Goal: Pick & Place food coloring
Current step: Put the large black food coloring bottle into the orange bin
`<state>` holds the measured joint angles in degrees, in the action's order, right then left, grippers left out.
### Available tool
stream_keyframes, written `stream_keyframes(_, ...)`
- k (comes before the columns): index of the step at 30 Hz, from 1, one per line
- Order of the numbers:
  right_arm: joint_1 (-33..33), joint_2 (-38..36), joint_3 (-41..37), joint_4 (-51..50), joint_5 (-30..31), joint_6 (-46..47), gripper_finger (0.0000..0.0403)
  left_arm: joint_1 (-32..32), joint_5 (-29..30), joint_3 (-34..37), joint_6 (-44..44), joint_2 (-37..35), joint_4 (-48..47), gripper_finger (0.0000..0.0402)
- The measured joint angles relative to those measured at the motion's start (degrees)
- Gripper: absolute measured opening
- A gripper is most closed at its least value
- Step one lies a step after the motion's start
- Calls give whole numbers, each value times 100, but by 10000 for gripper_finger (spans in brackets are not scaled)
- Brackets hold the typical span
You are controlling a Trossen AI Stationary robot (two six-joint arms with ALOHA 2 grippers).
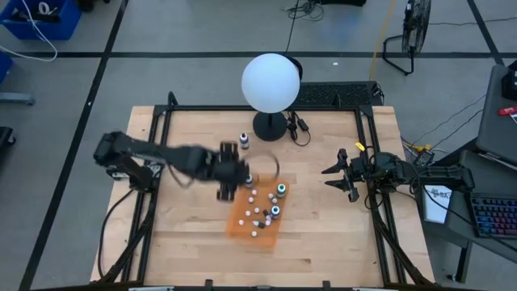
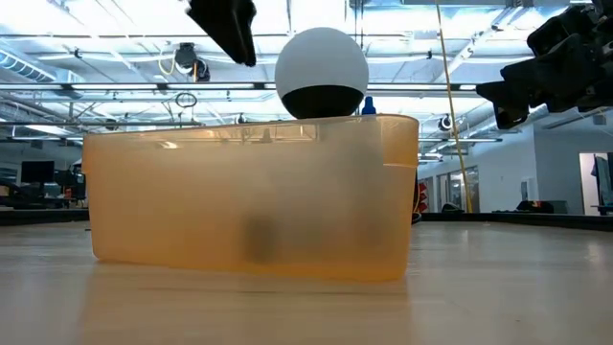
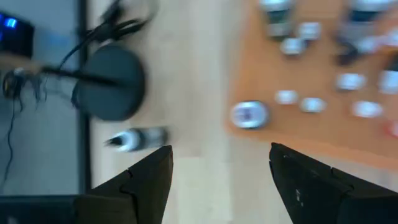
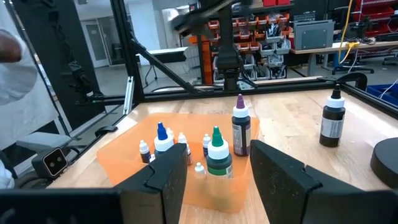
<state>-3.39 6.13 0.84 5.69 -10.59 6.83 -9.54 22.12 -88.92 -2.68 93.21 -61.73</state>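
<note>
The food coloring bottles stand in an orange tray [image 1: 257, 212] at mid-table: green-topped [image 4: 217, 155], blue-topped [image 4: 163, 140], a dark one with a purple tip [image 4: 241, 127], and tiny whitish ones [image 4: 198, 168]. One more dark bottle with a white top [image 1: 244, 141] stands on the bare wood near the lamp base. My left gripper [image 1: 229, 176] hovers open over the tray's far-left corner, holding nothing; its fingers [image 3: 149, 171] frame bare wood. My right gripper [image 1: 331, 176] waits open to the tray's right, facing it.
A white globe lamp [image 1: 271, 82] on a black base [image 1: 270, 126] stands at the far middle of the table, with cables beside it. In the low view the tray's wall [image 2: 249, 196] fills the foreground. Black frame rails [image 1: 365, 153] run along both table sides.
</note>
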Motion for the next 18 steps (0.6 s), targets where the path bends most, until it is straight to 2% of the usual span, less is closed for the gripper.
stream_keyframes(6,-1,0,2,0,0,0,164,1506,-184,11,-938,-79,137,251)
stream_keyframes(10,-1,0,1,1,-1,0,166,2346,-1070,9,-1505,140,377,251)
stream_keyframes(13,-1,0,0,0,0,0,165,2729,-1510,11,-1770,350,548,248)
stream_keyframes(18,-1,0,0,2,0,0,165,3014,-1656,11,-2123,779,749,250)
